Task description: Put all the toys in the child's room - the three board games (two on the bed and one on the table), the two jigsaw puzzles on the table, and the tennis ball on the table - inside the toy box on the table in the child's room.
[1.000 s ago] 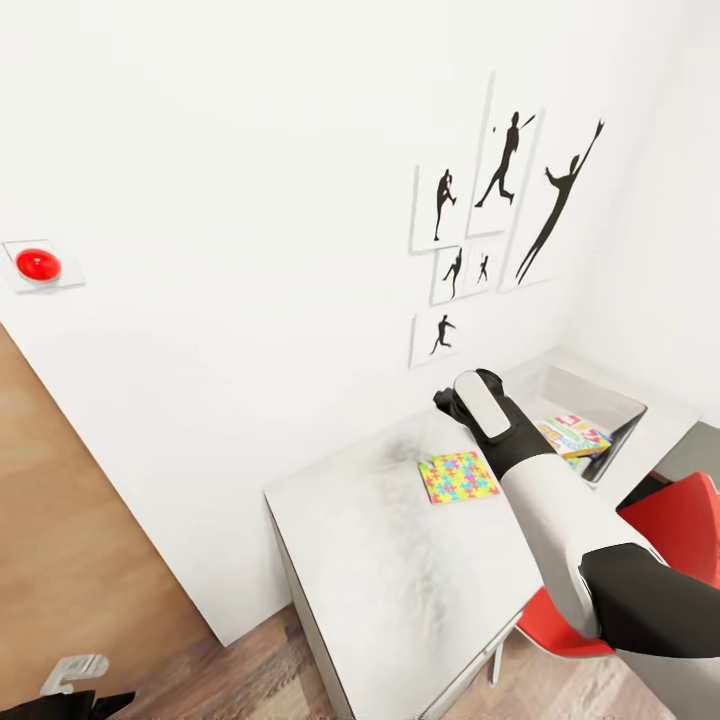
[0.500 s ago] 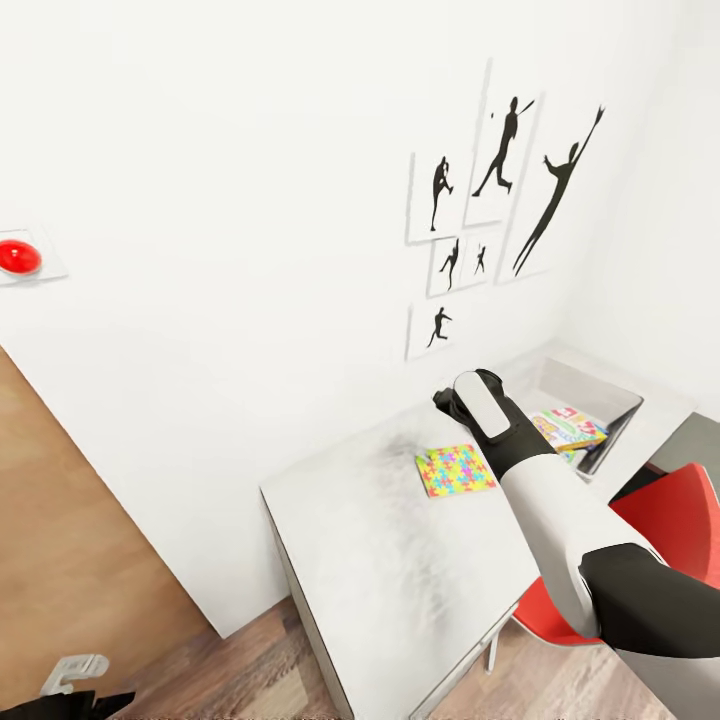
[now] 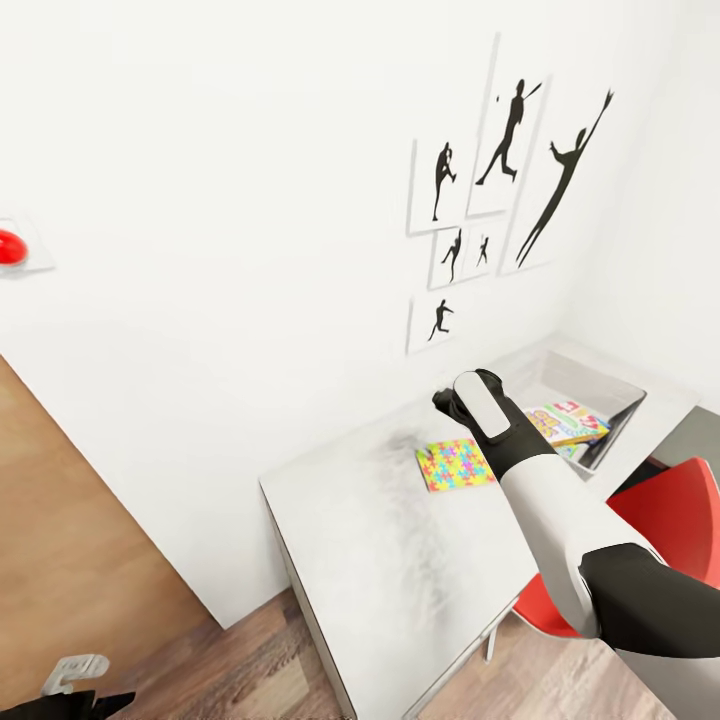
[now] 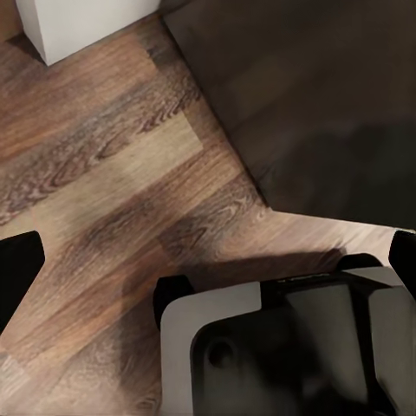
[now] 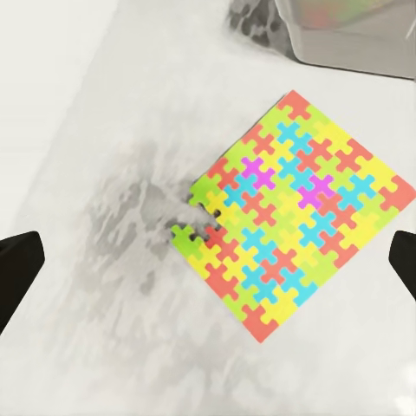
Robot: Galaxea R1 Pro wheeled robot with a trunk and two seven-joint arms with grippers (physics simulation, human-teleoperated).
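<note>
One jigsaw puzzle lies flat on the pale grey table, a multicolour square of interlocking pieces. My right gripper hovers open above its near edge, with one fingertip to either side and nothing between them. In the head view the right wrist stands over the puzzle's far side. Beyond it on the table sits the light grey toy box, with a white-green-red board game lying in it. My left gripper hangs low and open over the wood floor.
A red chair stands at the table's right front. Black baseball silhouettes hang on the white wall behind the table. A red round fitting is on the wall at left. My own base and a dark patch lie under the left gripper.
The whole head picture has shifted slightly, so the camera moved. The right arm keeps the same pose over the puzzle, and nothing on the table has moved.
</note>
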